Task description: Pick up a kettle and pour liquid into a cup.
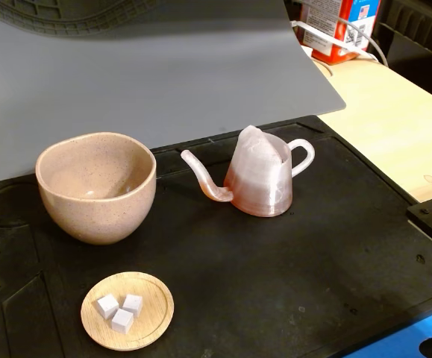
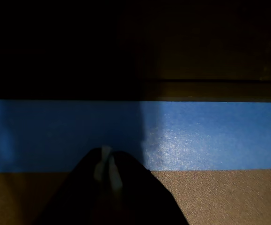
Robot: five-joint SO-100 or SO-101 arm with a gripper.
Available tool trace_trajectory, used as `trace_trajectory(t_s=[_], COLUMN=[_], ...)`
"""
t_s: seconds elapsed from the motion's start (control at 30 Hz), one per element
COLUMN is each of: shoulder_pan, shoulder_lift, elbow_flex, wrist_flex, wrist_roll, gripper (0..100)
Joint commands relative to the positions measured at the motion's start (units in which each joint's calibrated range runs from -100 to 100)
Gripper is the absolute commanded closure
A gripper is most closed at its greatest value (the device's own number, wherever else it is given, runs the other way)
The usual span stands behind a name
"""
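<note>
Gripper [image 2: 108, 168], fingertips pressed together on nothing, sits off the black mat [image 1: 275, 283]; kettle [image 1: 260, 179] at mid-mat, handle toward right edge, spout toward cup [image 1: 96, 186].

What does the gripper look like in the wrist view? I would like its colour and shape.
In the wrist view the gripper is a dark, nearly black rounded shape rising from the bottom edge, tapering upward. Two narrow pale strips run side by side near its tip. No cables or markings are visible; the picture is too dim for more detail.

A small wooden dish [image 1: 127, 311] holds three white cubes [image 1: 121, 310] on a black mat [image 1: 275, 276].
</note>
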Motion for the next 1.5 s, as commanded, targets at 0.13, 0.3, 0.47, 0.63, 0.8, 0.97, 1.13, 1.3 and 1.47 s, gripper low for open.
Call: trace_trajectory(t_s=[0.13,0.3,0.47,0.63,0.8,0.97,1.13,1.3,1.47], shoulder_pan=[-0.07,-0.14,-0.22,-0.22,-0.22,-0.30,0.31,0.31,0.39], shoulder_lift=[-0.17,-0.17,-0.17,0.00,0.17,14.16,31.74,44.88,56.99], elbow_flex=[0.21,0.21,0.21,0.21,0.21,0.30,-0.15,-6.78,-18.39], wrist_flex=[0.30,0.30,0.30,-0.30,-10.68,-34.37,-63.77,-77.78,-78.21], wrist_roll=[0.24,0.24,0.24,0.24,0.24,0.29,0.34,0.34,3.86], gripper=[99,99,99,99,99,99,99,99,99])
